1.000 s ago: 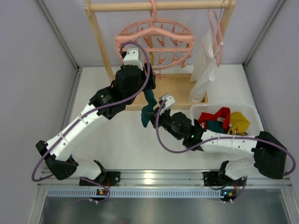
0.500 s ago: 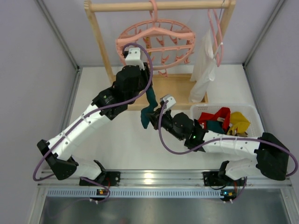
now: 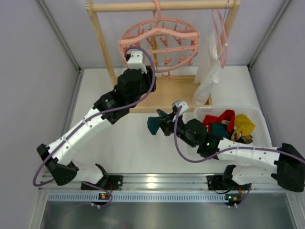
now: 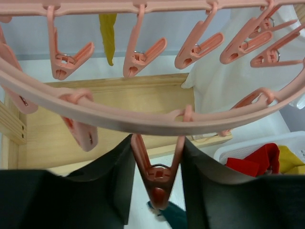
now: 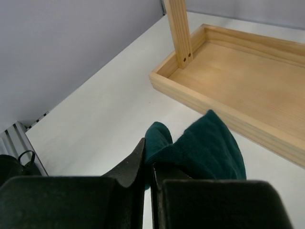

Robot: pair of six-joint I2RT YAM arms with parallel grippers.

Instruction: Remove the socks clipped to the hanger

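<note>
The round pink hoop hanger (image 3: 157, 36) hangs from the wooden rack's top bar. In the left wrist view its rim (image 4: 143, 121) crosses the frame. My left gripper (image 4: 157, 157) is opening around one of its pink clip pegs (image 4: 158, 183), with the peg's two legs between its fingers; it sits just under the hoop in the top view (image 3: 148, 75). A mustard-yellow sock (image 4: 108, 33) still hangs from a far peg. My right gripper (image 5: 147, 160) is shut on a dark teal sock (image 5: 202, 148), held free over the table (image 3: 153, 125). Red, yellow and teal socks (image 3: 228, 121) lie in the basket.
The wooden rack has a tray base (image 5: 238, 86) and uprights (image 3: 102, 38). A large white cloth (image 3: 207, 71) hangs on a plain thin pink hanger (image 3: 220, 33) at the right. A white basket (image 3: 259, 117) stands right of the tray.
The teal sock has come off the peg. My right gripper has pulled it away from the hanger. The left gripper stays at the peg.
</note>
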